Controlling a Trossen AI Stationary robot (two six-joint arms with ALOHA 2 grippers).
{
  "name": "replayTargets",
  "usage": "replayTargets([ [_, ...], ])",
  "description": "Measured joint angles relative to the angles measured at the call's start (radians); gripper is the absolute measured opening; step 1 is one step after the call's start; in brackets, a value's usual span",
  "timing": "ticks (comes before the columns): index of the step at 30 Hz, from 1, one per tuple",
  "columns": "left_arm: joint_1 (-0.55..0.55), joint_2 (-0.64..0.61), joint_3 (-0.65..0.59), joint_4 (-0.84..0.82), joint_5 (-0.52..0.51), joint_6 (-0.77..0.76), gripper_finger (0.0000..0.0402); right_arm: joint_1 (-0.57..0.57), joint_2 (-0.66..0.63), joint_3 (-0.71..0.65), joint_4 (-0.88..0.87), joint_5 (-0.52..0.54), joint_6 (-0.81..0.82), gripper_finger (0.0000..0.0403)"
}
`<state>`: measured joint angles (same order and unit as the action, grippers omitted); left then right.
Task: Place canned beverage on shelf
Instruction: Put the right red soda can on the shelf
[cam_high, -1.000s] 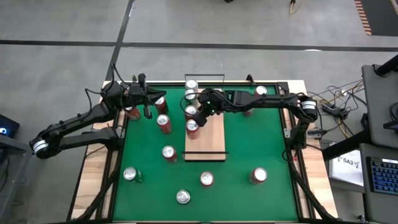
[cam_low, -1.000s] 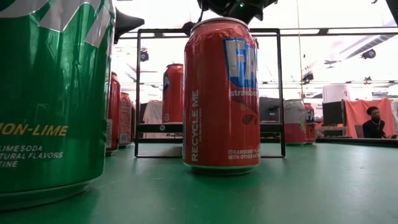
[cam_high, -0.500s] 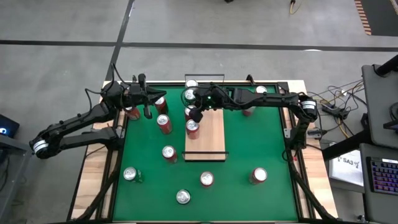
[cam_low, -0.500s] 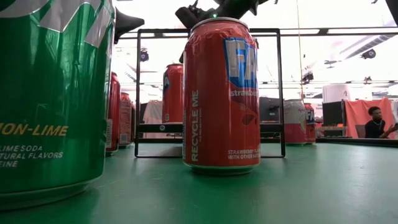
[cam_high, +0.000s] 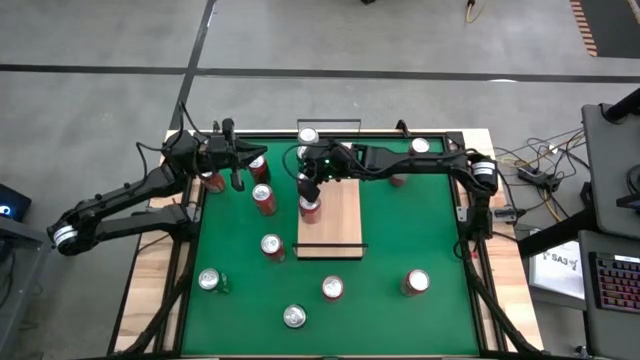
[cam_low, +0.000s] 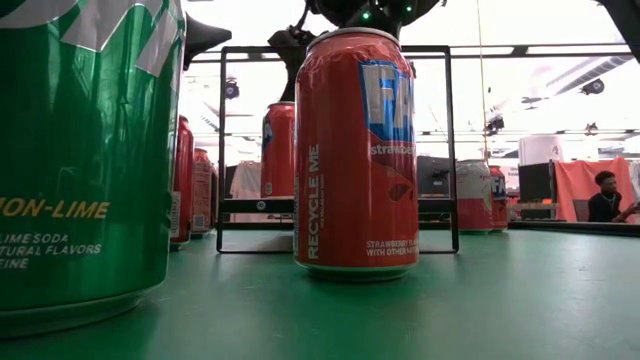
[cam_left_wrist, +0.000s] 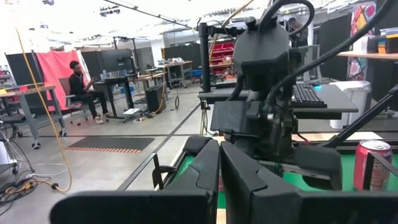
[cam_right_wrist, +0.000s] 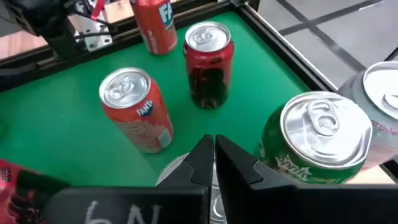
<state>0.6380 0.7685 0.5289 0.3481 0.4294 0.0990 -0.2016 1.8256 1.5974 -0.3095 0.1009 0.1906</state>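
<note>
High view shows the right gripper (cam_high: 309, 186) closed and empty over the far part of the shelf (cam_high: 335, 228), above the cans (cam_high: 310, 207) standing there. Left gripper (cam_high: 237, 172), also closed and empty, hangs well left of the shelf.

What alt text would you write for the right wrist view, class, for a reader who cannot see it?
The shut right gripper hovers over a green mat, above a silver-topped can. Beyond stand an orange can and a dark red can.
</note>
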Motion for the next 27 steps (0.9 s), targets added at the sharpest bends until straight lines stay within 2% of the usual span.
replayTargets([
  [15,0.000,-0.001,0.000,0.001,0.000,0.000,0.0000,0.000,0.004,0.000,-0.031,0.005,-0.012,0.0009],
  [21,0.000,-0.001,0.000,0.001,0.000,0.000,0.0000,0.000,0.003,0.000,-0.022,0.038,-0.025,0.0009],
  [27,0.000,-0.001,0.000,0.002,0.000,0.000,0.0000,0.001,-0.004,0.000,-0.014,-0.022,-0.032,0.0009],
])
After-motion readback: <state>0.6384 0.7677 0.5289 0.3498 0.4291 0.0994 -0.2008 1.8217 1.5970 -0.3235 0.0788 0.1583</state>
